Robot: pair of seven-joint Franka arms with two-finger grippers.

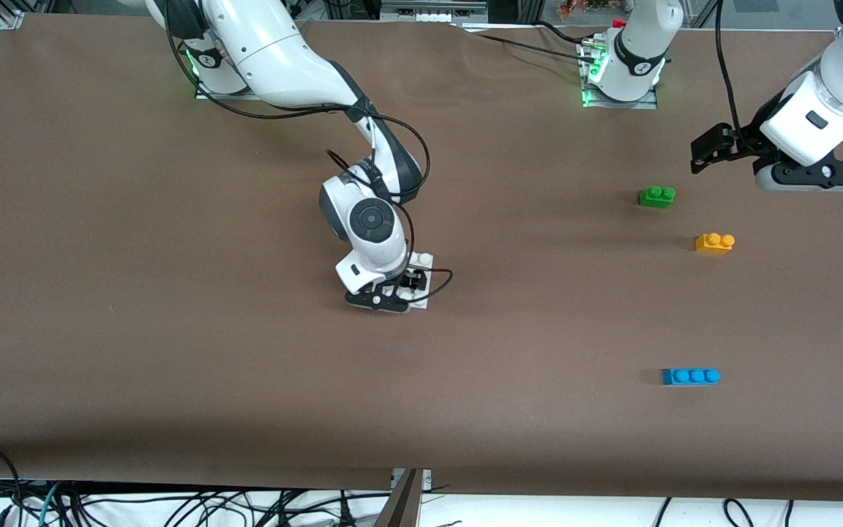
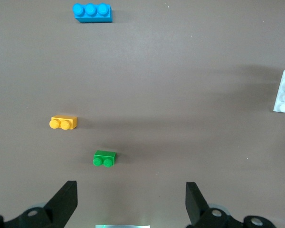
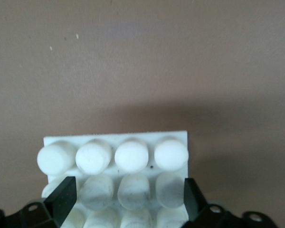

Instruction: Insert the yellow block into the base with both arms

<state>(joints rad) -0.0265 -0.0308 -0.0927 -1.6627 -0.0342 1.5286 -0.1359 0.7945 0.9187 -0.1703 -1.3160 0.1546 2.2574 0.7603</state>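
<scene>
Yellow block lies free on the table toward the left arm's end, between green brick and blue brick, its 2 studs running along the table's length. Left gripper, fingers spread and empty, hovers near the green brick, the closer hand. Right gripper, fingers spread, straddles the base mid-table, not yet clamped.

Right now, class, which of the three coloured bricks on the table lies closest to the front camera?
The blue brick: the longest one, with three studs. It lies nearer the camera than the yellow block and the green brick, which have two studs each.
</scene>
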